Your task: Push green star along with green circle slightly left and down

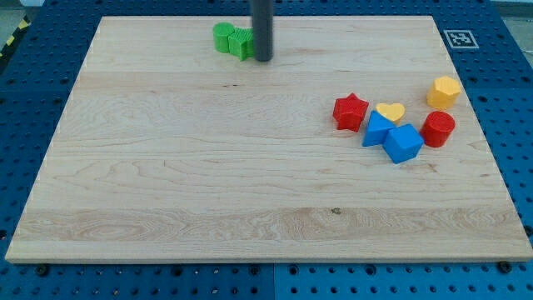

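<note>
The green circle and the green star sit touching each other near the view's top, left of centre, on the wooden board. The circle is on the left, the star on the right. My tip is at the lower end of the dark rod, right against the star's right side. The rod hides part of the star's right edge.
A cluster lies at the view's right: a red star, a yellow heart, two blue blocks, a red cylinder and a yellow hexagon. A marker tag sits at the top right corner.
</note>
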